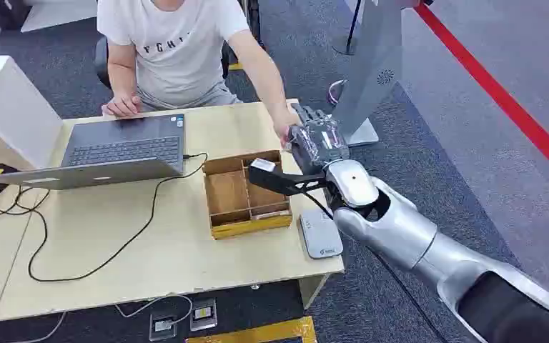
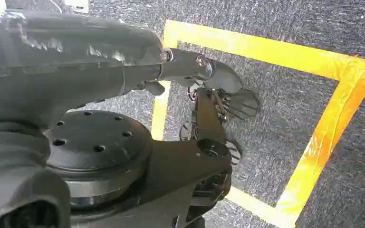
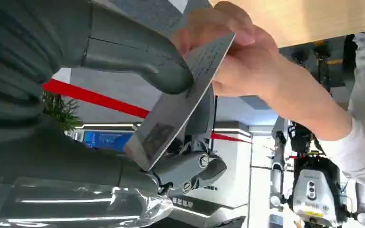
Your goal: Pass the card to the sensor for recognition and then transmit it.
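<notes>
Card: the grey card (image 3: pixel 180 99) sits in the right hand (image 1: pixel 316 143), pressed between the thick grey thumb (image 3: pixel 138 57) and the darker fingers (image 3: pixel 190 166); one end sticks out past the thumb, and a person's hand (image 3: pixel 237 57) grips that end. A small dark print shows near the other end.
Card's place: above the far right corner of the table (image 1: pixel 164 257), beyond the wooden box (image 1: pixel 244 193), where the two hands meet.
Right hand: clasping the card, at the end of the silver arm (image 1: pixel 400 229) that reaches in from the lower right, over the table's right edge.
Person: seated at the far side of the table in a white T-shirt (image 1: pixel 175 43); one arm stretches to the card, the other hand (image 1: pixel 123 106) lies on the table just beside the laptop (image 1: pixel 114 153).
Sensor: a flat grey pad (image 1: pixel 320 232) lies on the table just right of the wooden box, under the robot's forearm.
Wooden box: open, split into compartments, near the table's right end.
Laptop: open, left of the box, a black cable (image 1: pixel 143 221) trailing from it across the table.
Left hand: the left hand (image 2: pixel 218 99) hangs over dark carpet marked with yellow tape (image 2: pixel 323 137); it is open and empty.
</notes>
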Controlling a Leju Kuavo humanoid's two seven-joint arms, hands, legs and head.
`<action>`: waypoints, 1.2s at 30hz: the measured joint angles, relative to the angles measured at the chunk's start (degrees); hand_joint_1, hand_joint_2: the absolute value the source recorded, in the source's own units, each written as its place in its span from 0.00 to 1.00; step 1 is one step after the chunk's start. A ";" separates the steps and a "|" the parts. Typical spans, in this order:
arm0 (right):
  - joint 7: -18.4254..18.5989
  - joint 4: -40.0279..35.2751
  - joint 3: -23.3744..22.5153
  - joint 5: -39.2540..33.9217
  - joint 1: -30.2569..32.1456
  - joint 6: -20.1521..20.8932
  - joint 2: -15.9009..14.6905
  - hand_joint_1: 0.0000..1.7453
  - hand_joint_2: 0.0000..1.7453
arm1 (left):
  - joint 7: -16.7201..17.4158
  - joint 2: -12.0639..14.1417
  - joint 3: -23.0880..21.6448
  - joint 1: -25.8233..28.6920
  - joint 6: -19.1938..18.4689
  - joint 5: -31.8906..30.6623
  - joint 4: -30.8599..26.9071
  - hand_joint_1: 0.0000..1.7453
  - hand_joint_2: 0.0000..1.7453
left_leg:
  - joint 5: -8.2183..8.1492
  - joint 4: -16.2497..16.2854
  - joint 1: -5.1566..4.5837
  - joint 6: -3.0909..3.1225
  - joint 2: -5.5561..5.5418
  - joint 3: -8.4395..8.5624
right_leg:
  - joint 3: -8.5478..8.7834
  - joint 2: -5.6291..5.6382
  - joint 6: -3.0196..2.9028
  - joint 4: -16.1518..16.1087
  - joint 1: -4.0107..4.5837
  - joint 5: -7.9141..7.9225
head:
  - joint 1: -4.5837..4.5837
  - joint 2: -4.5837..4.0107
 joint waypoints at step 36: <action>-0.31 0.72 -0.37 -0.07 1.07 0.42 0.33 1.00 1.00 | 0.00 -0.02 -0.02 0.00 -0.11 0.35 0.00 0.00 0.00 | 0.00 0.01 0.00 0.00 0.01 0.02 | 0.00 0.00 0.00 0.00 0.00 0.00 | 0.00 0.00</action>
